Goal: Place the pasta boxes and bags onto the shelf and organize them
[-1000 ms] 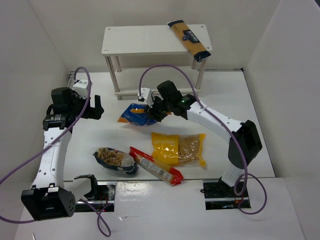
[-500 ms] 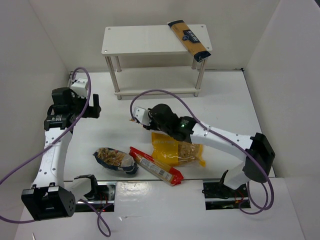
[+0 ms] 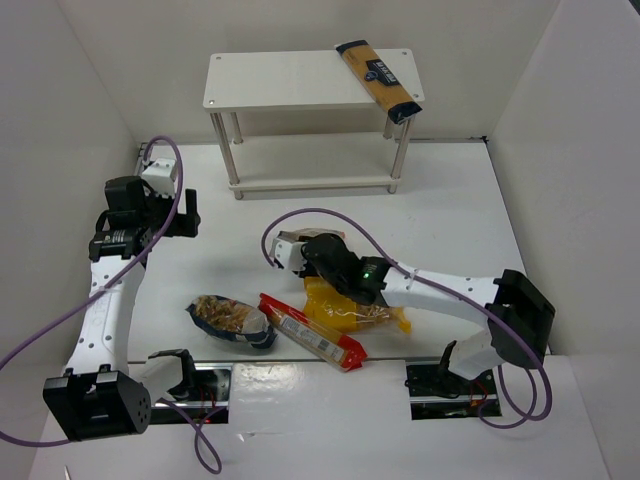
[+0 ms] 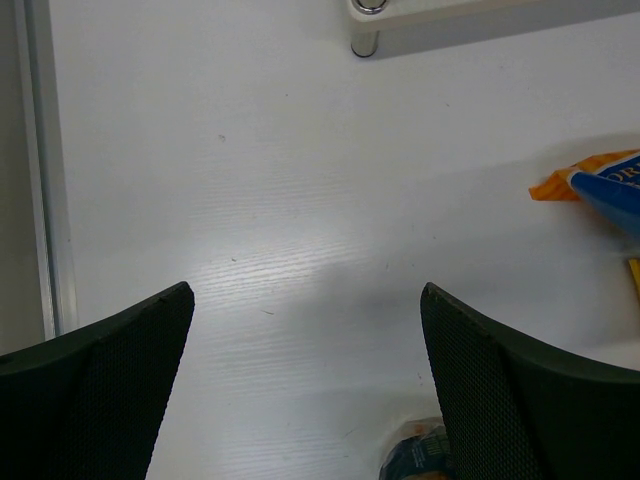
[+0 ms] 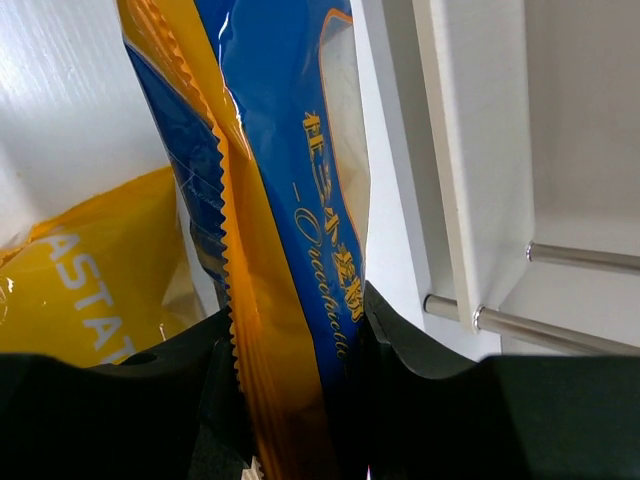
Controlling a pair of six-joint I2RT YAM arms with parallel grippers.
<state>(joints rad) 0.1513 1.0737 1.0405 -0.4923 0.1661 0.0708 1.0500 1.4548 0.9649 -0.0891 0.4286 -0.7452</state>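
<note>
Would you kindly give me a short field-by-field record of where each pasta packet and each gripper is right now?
shelf: long tan-and-navy packet on the top tier, right end, overhanging the front edge
right gripper: shut on the blue-and-orange bag
left gripper: open, holding nothing, above the table
near side of table, left to right: dark-blue clear bag, long red packet, yellow bag partly under the right arm
not yet on shelf: four packets
</note>
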